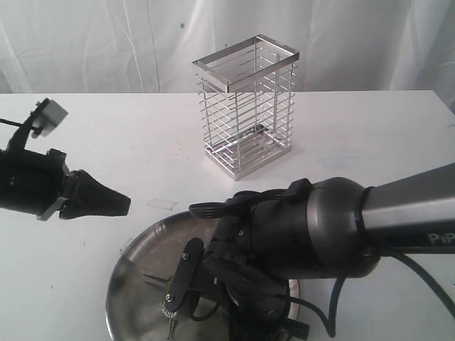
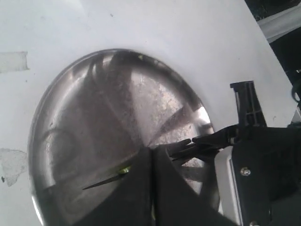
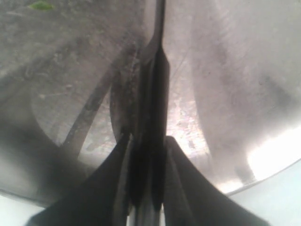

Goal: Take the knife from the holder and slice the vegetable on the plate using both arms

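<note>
The knife [image 3: 151, 108], slim and dark, is clamped by its handle in my right gripper [image 3: 148, 139], low over the shiny steel plate [image 3: 230, 84]. Its pointed blade [image 2: 101, 181] lies just above the plate [image 2: 94, 94], next to a small green bit of the vegetable [image 2: 124, 168], also seen as a green speck [image 3: 41, 5]. My left gripper [image 2: 152, 151] is shut and empty. In the exterior view it [image 1: 125, 204] hovers by the plate's [image 1: 131, 284] left rim. The right arm covers most of the plate there, with the blade tip [image 1: 155, 280] poking out.
The chrome wire holder [image 1: 245, 114] stands empty on the white table [image 1: 370, 135] behind the plate. Bits of clear tape [image 2: 11, 61] stick to the table near the plate. A white curtain hangs behind.
</note>
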### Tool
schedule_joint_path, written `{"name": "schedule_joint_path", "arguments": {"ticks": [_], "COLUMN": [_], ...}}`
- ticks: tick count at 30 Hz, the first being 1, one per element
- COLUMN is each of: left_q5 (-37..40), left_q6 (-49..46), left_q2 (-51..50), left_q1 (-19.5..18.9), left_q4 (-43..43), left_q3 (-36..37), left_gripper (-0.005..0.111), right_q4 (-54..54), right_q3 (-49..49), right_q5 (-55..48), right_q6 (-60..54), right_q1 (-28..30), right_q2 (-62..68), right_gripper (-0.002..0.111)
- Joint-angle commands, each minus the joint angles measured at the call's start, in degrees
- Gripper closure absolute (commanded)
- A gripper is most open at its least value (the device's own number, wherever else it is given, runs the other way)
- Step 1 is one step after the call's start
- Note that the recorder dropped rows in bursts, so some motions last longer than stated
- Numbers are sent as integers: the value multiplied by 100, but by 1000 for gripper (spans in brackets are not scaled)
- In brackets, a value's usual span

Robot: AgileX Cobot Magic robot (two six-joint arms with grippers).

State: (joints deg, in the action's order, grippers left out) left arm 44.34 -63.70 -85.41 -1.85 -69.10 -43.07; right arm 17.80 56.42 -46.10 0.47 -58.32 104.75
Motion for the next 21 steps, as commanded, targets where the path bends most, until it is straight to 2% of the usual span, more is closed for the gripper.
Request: {"name": "schedule_joint_path", "arguments": {"ticks": [1, 10, 14, 21], "left_q5": [57, -1215, -1464, -1582], "left_q6": [-66, -64, -52, -90], "left_q2": [-317, -810, -995, -1232], "left_q1": [58, 1140, 1293, 1293], "left_q4": [-42, -5, -20, -289], "left_q3": [73, 376, 376, 366], "left_gripper": [107, 107, 107, 107], "right_q4": [-42, -42, -42, -42], "right_q3": [19, 19, 19, 19], "right_q5": [136, 136, 111, 111], "right_q6": [-47, -47, -47, -47], "right_q1": [7, 7, 7, 7], "right_q2": [0, 0, 0, 0], "right_gripper": [108, 108, 108, 108]}}
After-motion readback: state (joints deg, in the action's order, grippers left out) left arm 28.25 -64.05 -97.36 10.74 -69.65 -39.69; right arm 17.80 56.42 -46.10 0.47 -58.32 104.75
